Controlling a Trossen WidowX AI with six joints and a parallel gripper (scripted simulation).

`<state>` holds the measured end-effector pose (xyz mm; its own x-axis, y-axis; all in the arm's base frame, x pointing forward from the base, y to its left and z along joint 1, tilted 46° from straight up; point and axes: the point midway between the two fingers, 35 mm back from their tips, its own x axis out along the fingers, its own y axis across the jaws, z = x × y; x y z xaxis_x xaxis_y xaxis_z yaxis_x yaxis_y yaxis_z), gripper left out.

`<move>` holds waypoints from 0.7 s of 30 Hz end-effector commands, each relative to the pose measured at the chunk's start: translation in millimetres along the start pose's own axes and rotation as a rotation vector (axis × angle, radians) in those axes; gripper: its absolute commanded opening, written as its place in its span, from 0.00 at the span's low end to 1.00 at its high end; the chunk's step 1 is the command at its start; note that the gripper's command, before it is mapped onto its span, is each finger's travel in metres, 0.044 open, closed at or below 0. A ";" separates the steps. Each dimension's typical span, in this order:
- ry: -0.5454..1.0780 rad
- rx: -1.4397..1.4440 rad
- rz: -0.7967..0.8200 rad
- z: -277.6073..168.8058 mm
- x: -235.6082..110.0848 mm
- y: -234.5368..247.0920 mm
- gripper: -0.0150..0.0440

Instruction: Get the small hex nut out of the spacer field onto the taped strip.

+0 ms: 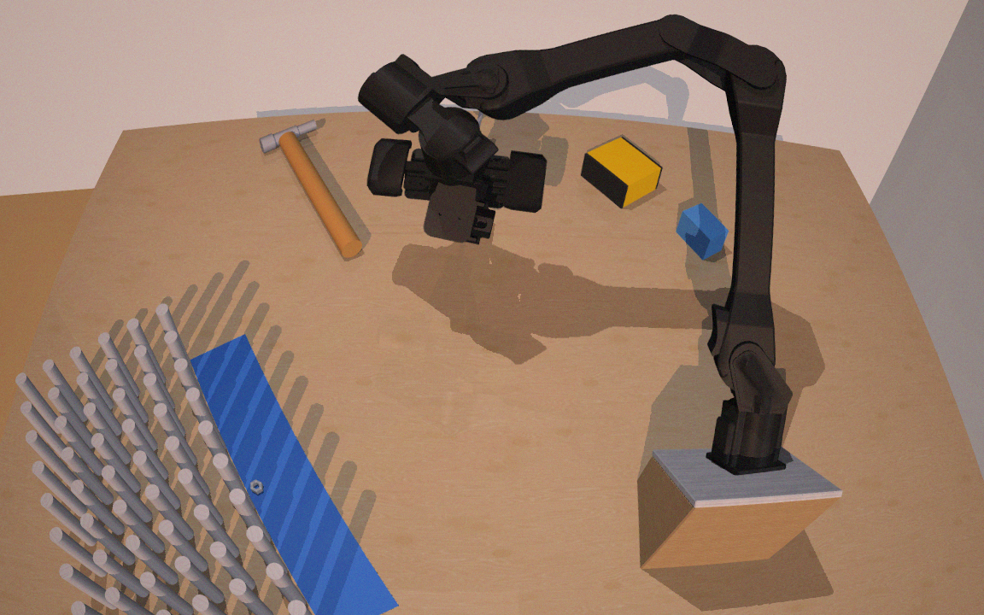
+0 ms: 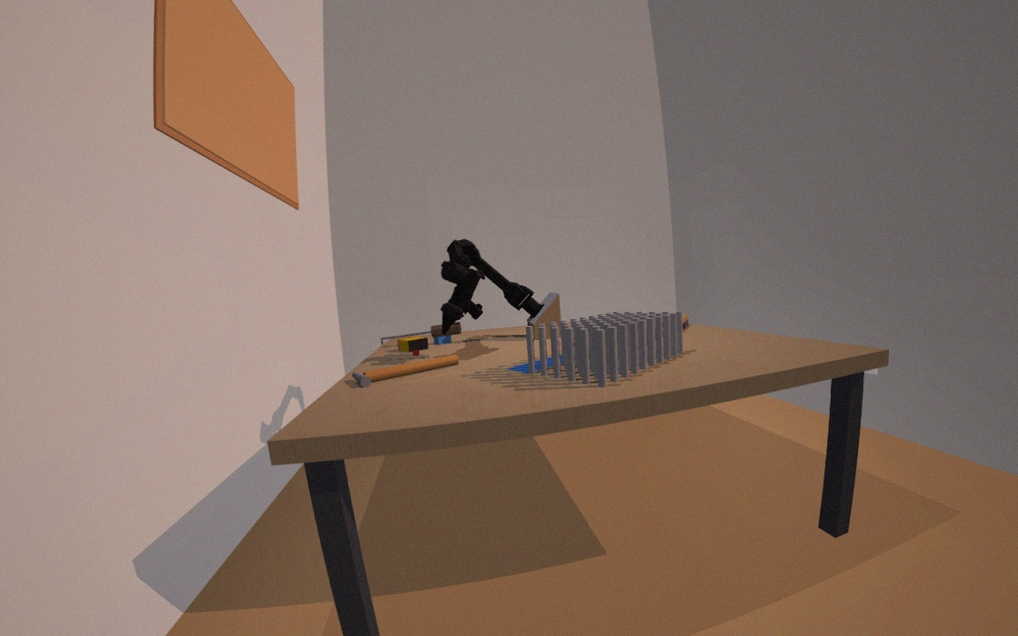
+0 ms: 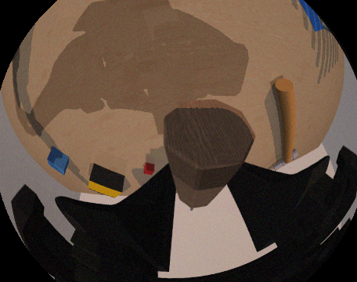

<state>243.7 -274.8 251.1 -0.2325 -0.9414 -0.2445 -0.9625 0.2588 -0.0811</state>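
The black parallel-jaw gripper (image 1: 459,218), clamped on a dark wooden-handled hook tool (image 3: 207,149), hovers above bare tabletop; the small hex nut (image 1: 255,485) lies toward seven o'clock.

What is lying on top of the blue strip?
Only the nut lies on the strip, near the spacers. Spacer shadows cross it. The strip's spacer-side edge is partly covered by the spacers.

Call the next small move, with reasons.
Probably lower the hook tool onto bare table near the hammer and release. The hex nut already lies on the blue taped strip, and the gripper hangs aloft, shut on the tool.
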 end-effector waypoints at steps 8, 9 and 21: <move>-0.001 -0.004 -0.005 3.1 4.6 -0.6 0.25; -0.001 -0.004 -0.006 3.3 5.1 -0.6 0.25; 0.000 -0.003 -0.007 5.9 10.4 -0.5 0.25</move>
<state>242.2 -282.7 244.2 -0.2301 -0.9423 -0.2431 -0.9631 0.2564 -0.0822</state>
